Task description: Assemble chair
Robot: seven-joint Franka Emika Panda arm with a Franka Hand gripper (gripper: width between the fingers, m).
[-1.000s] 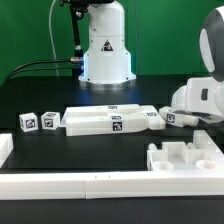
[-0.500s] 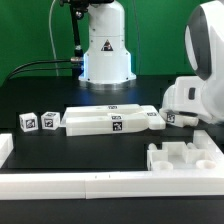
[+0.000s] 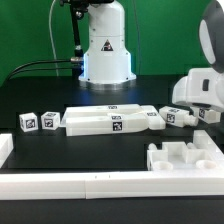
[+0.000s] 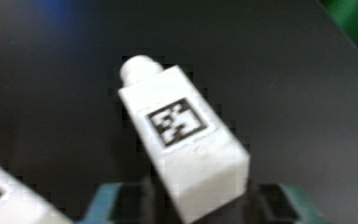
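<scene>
What the coming move turns on is how the short white leg [image 4: 179,130] lies in relation to the claw [image 4: 190,208], and the wrist view shows this plainly. The leg sits directly between the two dark fingers [image 4: 123,205], which flank its narrow sides. Its long axis runs out from the claw at a slant, its far end leaning to the left. The stepped peg end points away from the claw and the tagged face is turned up toward the camera. The fingers are opening away from the leg's sides, so the claw is letting go of the leg rather than pinching it. In the exterior view the claw hangs low at the far right of the worktop [image 3: 40,145]. A small tagged piece [image 3: 170,117] shows just beside it, at the right end of the long slab [image 3: 110,120] and beyond the notched block [image 3: 185,155]. We take that piece to be separate from the leg under the claw, though we cannot be sure. Since the leg is already centred, we judge that the claw needs no sideways correction. Closing across the narrow width would seat a grip, and a straight lift would clear the leg.
</scene>
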